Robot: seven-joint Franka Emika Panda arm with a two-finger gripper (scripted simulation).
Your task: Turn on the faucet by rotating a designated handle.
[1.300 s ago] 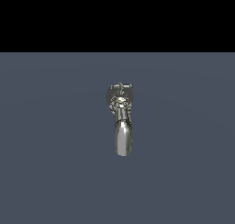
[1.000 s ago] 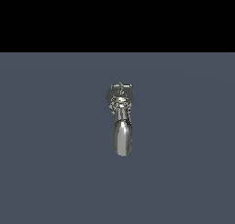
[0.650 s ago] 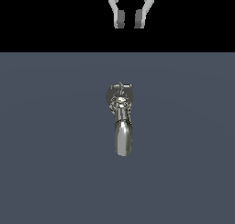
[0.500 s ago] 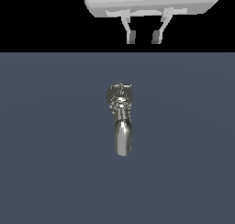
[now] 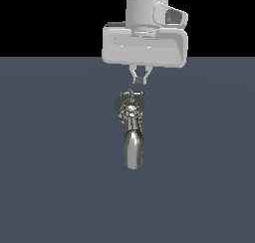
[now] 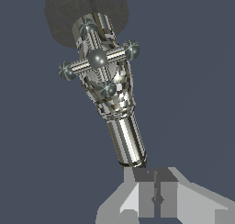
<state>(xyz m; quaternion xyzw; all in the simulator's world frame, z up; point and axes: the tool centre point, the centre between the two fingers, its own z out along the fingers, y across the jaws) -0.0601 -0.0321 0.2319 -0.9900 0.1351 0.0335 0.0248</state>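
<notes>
A chrome faucet [image 5: 133, 137] lies on the dark grey floor at the middle of the exterior view, its spout [image 5: 133, 152] pointing toward the bottom edge. Its cross-shaped handle [image 5: 130, 102] sits at the far end. In the wrist view the cross handle [image 6: 97, 59] with ball ends sits on the faucet body below a dark round base [image 6: 85, 12], and the spout [image 6: 127, 140] ends close to my fingers. My gripper [image 5: 141, 78] hangs just beyond the handle end, apart from it. The gripper [image 6: 153, 198] is shut and empty, pads together.
The flat grey floor [image 5: 50, 162] surrounds the faucet on all sides. The white hand and wrist of the arm [image 5: 145, 43] fill the top middle of the exterior view.
The arm has come down into the exterior view from the top edge toward the faucet's handle end. Its fingers, spread apart earlier, have closed together. The faucet has not moved.
</notes>
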